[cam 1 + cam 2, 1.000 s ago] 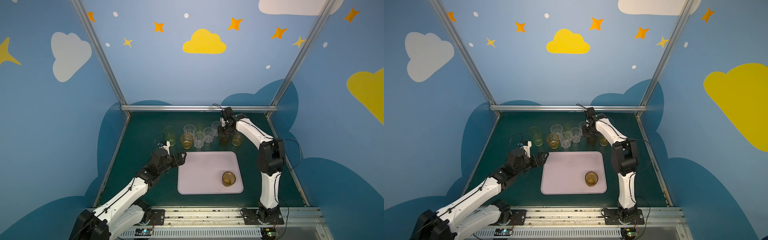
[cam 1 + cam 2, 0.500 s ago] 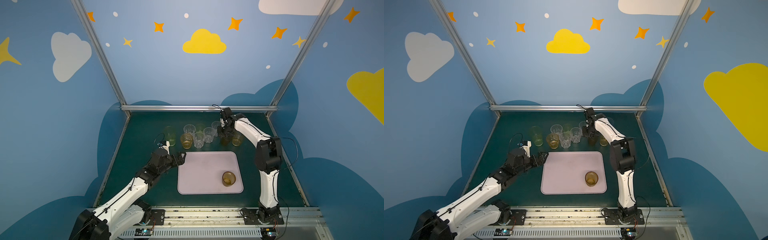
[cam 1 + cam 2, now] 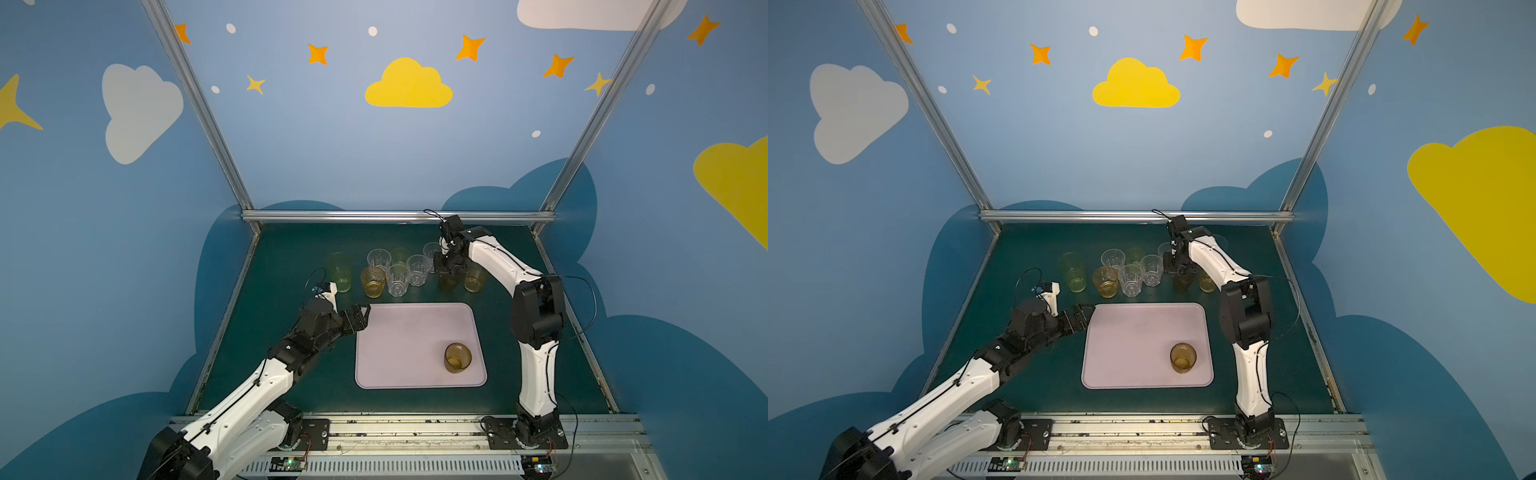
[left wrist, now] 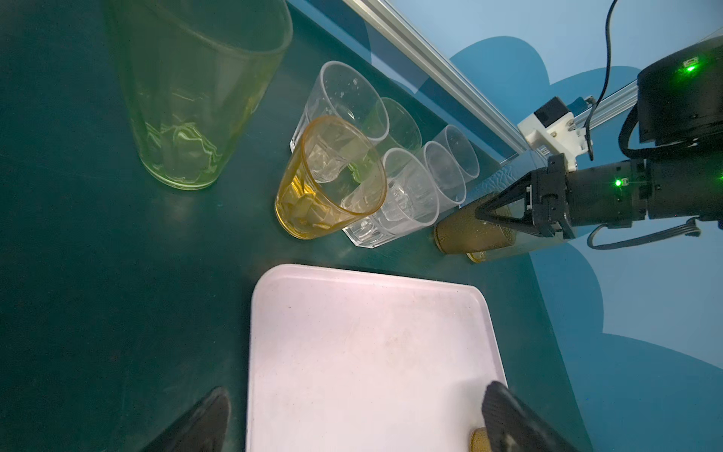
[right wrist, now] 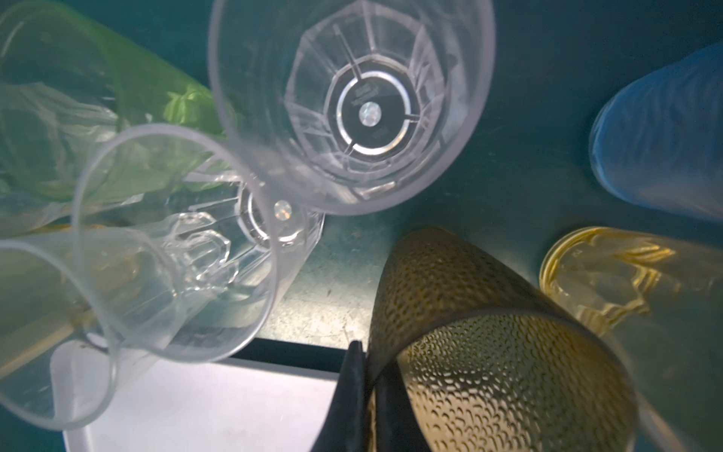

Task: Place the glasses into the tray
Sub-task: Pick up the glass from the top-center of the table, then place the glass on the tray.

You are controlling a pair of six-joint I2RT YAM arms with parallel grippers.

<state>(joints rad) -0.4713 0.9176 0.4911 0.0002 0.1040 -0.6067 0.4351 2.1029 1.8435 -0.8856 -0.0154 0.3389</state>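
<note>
A dark green tabletop (image 3: pixel 291 257) and blue cloud-painted walls (image 3: pixel 332 166) are noted. A brown dimpled tumbler (image 5: pixel 489 371) is pinched at its rim by the right gripper (image 5: pixel 367 375); the left gripper (image 4: pixel 356 391) is spread wide, held above the table by the lilac tray's left edge.

Green mat (image 3: pixel 282 249), blue cloud walls (image 3: pixel 374 166), alu frame (image 3: pixel 395 216).

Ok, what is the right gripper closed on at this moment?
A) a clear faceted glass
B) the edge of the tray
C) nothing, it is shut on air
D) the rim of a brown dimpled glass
D: in the right wrist view the right gripper has its jaws pinched on the rim wall of the brown dimpled glass, which stands in the row behind the tray.
</note>
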